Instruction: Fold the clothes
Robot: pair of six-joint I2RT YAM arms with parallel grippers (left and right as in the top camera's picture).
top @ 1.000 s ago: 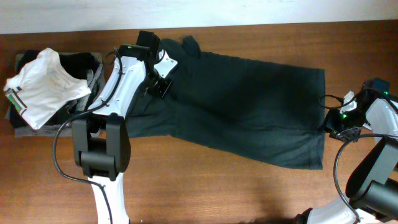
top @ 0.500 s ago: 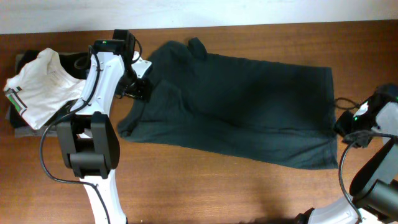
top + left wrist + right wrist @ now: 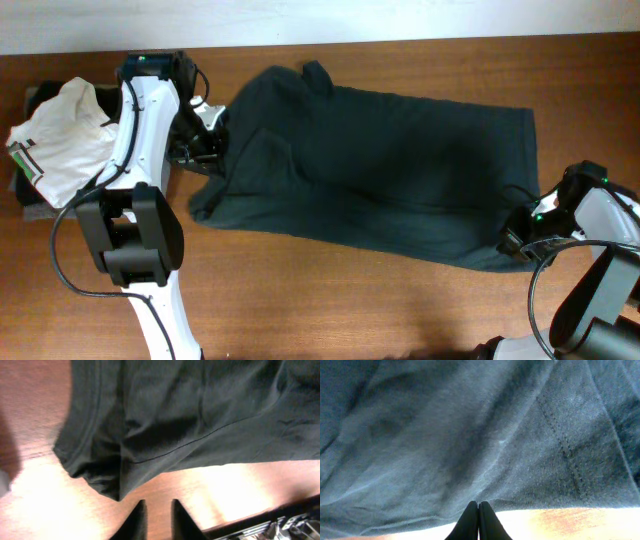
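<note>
Currently seeing left gripper (image 3: 157,521) parted, empty, just off sleeve (image 3: 97,472) toward left edge. Shirt (image 3: 380,170) spread mid-table, nearer far edge. Right gripper (image 3: 478,519) clenched at hem (image 3: 545,496) by right edge; can't tell if cloth caught. Should pinch sleeve deep, lift both ends level, keep taut.

The overhead camera is looking straight down on the table (image 3: 330,310), taking in both arms and the dark garment (image 3: 400,170). The left wrist camera is looking past the left gripper (image 3: 158,510) at the garment's bunched left edge from close by. The right wrist camera is sitting nearer still, past the right gripper (image 3: 478,510), at the right hem; cloth is filling its view.
</note>
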